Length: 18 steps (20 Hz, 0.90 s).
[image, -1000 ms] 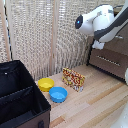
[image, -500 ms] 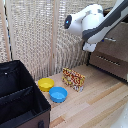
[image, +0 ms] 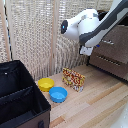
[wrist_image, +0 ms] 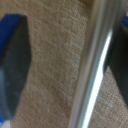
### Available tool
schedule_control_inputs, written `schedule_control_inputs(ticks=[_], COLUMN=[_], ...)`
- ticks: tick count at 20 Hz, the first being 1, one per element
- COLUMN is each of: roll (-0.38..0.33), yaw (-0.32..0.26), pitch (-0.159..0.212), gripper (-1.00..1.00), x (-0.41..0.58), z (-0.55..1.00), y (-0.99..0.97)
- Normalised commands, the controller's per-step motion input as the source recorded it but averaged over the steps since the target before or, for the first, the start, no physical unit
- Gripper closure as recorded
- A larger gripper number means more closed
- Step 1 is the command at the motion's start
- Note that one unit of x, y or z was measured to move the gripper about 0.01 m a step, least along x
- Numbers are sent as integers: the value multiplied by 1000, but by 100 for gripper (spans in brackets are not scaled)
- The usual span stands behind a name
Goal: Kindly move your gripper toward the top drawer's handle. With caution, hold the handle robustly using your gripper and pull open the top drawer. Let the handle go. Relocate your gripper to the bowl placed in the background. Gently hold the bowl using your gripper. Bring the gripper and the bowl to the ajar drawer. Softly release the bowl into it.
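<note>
My gripper (image: pixel 86 49) hangs from the white arm by the handle of the dark brown dresser's top drawer in the exterior view. It is well above and to the right of the yellow bowl (image: pixel 46 83), which sits on the wood floor. In the wrist view the gripper (wrist_image: pixel 65 65) is open: a dark finger (wrist_image: pixel 12 65) stands at each edge with the drawer's metal handle and brown front between them. The arm partly covers the top drawer (image: pixel 117 43). Its handle (image: pixel 106 43) is a faint thin bar. I cannot tell how far the drawer is open.
A blue bowl (image: pixel 58 94) sits right beside the yellow one. A colourful patterned box (image: pixel 73 79) stands between the bowls and the dresser. A big black bin (image: pixel 20 102) fills the exterior view's lower left. A pale shiny drawer handle crosses the wrist view.
The arm and gripper have swung toward the exterior view's left. The bowls and the box have not moved.
</note>
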Motion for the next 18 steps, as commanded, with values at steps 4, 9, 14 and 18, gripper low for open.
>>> schedule_control_inputs(ticks=[4, 9, 14, 18], roll=[97, 129, 148, 95], yaw=[20, 0, -34, -141], pitch=[0, 0, 0, -48], gripper=[-100, -100, -100, -100], x=[312, 262, 266, 90], z=[1, 134, 405, 494], y=[404, 630, 723, 610])
